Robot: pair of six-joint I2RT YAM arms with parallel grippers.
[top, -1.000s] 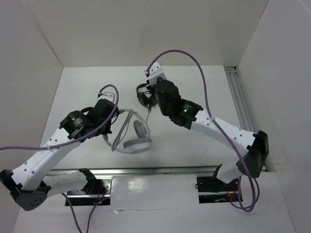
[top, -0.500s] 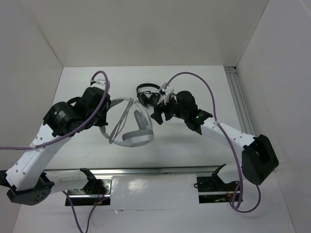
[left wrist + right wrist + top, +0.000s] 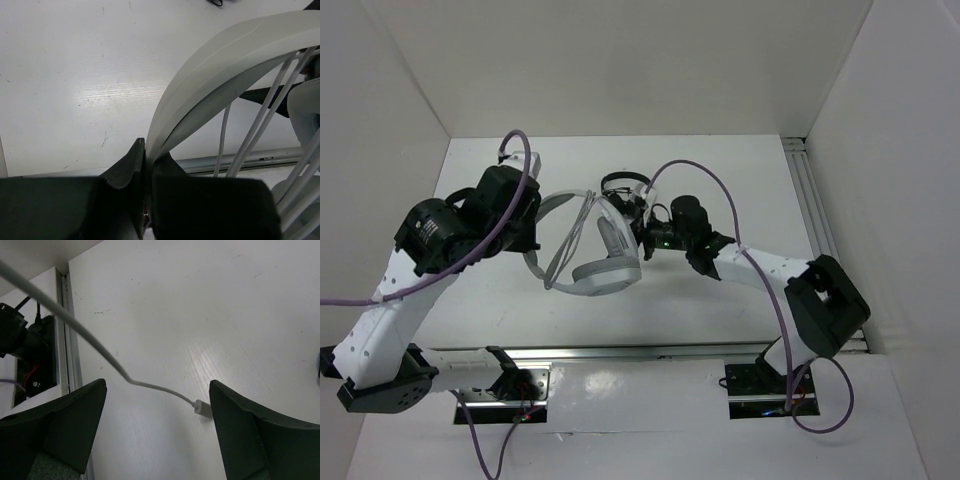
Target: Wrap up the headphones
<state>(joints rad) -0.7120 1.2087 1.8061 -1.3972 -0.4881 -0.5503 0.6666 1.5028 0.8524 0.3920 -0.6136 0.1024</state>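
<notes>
The white headphones (image 3: pixel 603 268) hang tilted over the table's middle, held by their wide headband (image 3: pixel 210 65). My left gripper (image 3: pixel 531 222) is shut on the headband's end, and in the left wrist view the jaws (image 3: pixel 148 152) pinch its edge. Several strands of thin grey cable (image 3: pixel 265 115) run across the band's opening. My right gripper (image 3: pixel 639 236) is just right of the earcups and stands open (image 3: pixel 157 390) with nothing between its fingers. Close to it the cable's loose end with its plug (image 3: pixel 202 408) hangs in the air.
Smaller black headphones (image 3: pixel 625 190) lie just behind the white ones, close to my right gripper. A metal rail (image 3: pixel 814 210) runs along the table's right side, and another (image 3: pixel 640 352) along the near edge. White walls enclose the table.
My right gripper has opened and let go of the cable, dropping low beside the earcups. My left arm has swung up and away with the headphones still held.
</notes>
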